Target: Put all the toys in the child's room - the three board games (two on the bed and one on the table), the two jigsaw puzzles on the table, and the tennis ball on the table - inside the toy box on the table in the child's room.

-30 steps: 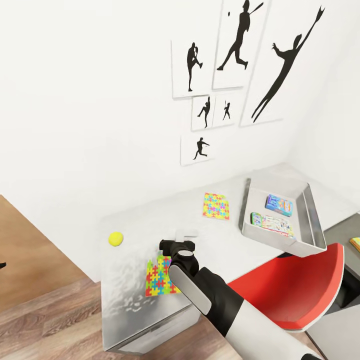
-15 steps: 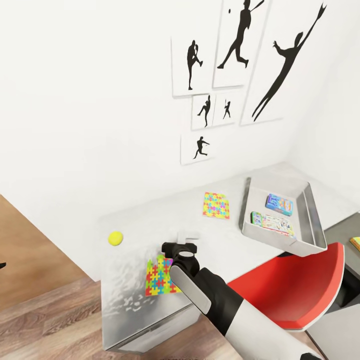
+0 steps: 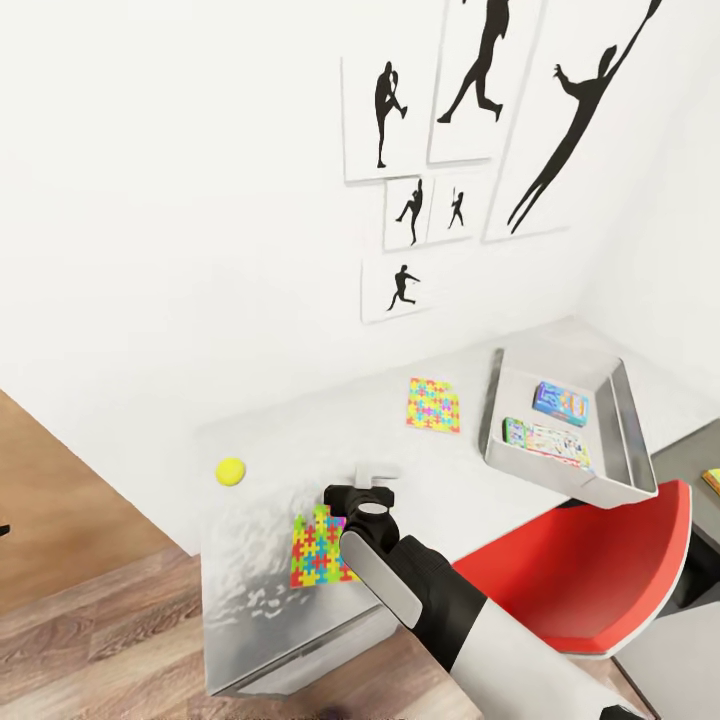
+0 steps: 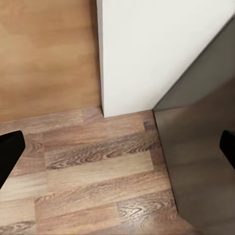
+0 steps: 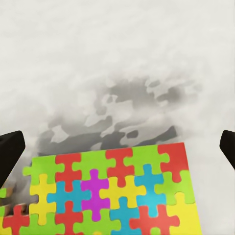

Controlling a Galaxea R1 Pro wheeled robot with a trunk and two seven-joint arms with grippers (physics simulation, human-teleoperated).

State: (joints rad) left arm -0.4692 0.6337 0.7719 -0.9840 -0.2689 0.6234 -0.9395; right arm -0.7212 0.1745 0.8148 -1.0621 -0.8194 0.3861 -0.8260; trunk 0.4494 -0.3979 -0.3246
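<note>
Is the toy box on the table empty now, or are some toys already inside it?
Not empty. The toy box already holds two board games, lying flat inside.

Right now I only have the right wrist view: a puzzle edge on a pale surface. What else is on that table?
Observer: A second jigsaw puzzle lies farther back, near the toy box.
Operator: Anything in the box?
Observer: Two board games: a blue one and a pale one.
Operator: And the ball?
Observer: The tennis ball sits on the table, apart from the near puzzle under the right gripper.
</note>
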